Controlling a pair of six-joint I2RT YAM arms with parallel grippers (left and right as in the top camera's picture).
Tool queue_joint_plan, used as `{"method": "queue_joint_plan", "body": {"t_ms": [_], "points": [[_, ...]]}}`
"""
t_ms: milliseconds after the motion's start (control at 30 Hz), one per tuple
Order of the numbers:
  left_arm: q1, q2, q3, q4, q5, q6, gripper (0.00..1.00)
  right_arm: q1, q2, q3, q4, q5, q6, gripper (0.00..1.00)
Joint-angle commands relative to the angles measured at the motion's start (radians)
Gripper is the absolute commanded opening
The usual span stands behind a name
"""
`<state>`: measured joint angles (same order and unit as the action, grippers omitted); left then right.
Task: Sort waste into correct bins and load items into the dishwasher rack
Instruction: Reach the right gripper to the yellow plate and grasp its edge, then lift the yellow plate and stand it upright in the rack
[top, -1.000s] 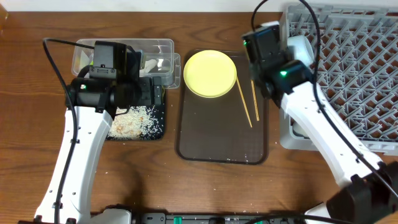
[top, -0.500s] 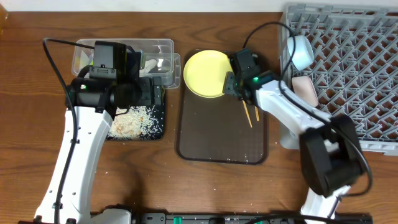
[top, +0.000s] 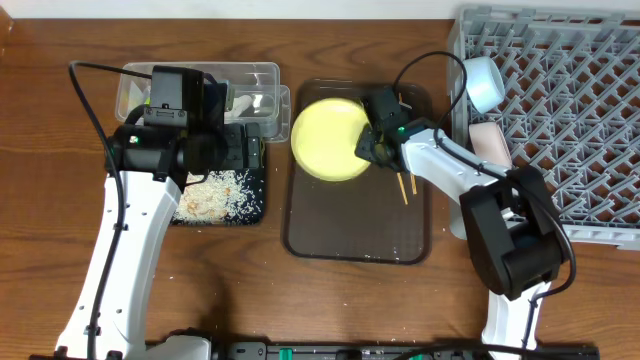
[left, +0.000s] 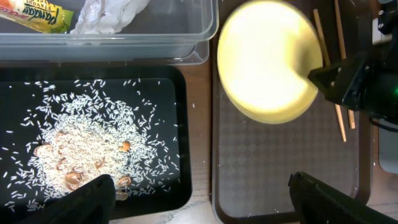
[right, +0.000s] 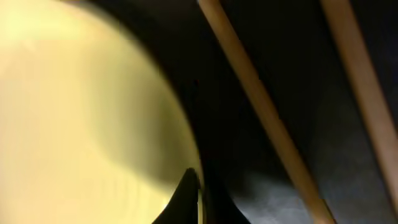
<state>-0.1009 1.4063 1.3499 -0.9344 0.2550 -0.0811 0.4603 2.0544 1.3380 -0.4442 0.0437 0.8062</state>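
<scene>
The round yellow plate (top: 325, 140) lies at the far end of the brown serving tray (top: 360, 235), and looks blurred and slightly raised. My right gripper (top: 372, 148) is shut on its right rim; in the right wrist view the plate (right: 81, 93) fills the left and the gripper (right: 198, 190) pinches its edge. Two wooden chopsticks (top: 403, 186) (right: 261, 112) lie just right of the plate. My left gripper (left: 208, 205) hangs open, holding nothing, above the gap between the black tray (left: 174, 180) and the brown tray. Rice scraps (left: 81, 143) cover the black tray.
The clear container (left: 124, 46) behind the black tray holds a yellow-green wrapper (left: 40, 15) and crumpled white paper (left: 112, 12). The grey dishwasher rack (top: 570, 100) fills the right side, with two pale bowl-like dishes (top: 483, 82) (top: 487, 140) standing along its left edge.
My right arm swung from the rack down to the plate, and its gripper shut on the right rim. The plate shifted slightly toward me. The left arm stayed still.
</scene>
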Motion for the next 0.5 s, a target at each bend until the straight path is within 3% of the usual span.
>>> {"method": "queue_joint_plan", "body": {"t_ms": [0,267,467], "points": [[0.000,0.006,0.013,0.000,-0.006,0.002,0.91,0.001,-0.019,-0.004,-0.021,-0.010,-0.057,0.01],[0.000,0.006,0.013,0.000,-0.006,0.002,0.91,-0.089,-0.351,0.004,-0.033,0.040,-0.346,0.01],[0.000,0.006,0.013,0.000,-0.006,0.002,0.91,-0.212,-0.665,0.004,-0.099,0.465,-0.452,0.01]]}}
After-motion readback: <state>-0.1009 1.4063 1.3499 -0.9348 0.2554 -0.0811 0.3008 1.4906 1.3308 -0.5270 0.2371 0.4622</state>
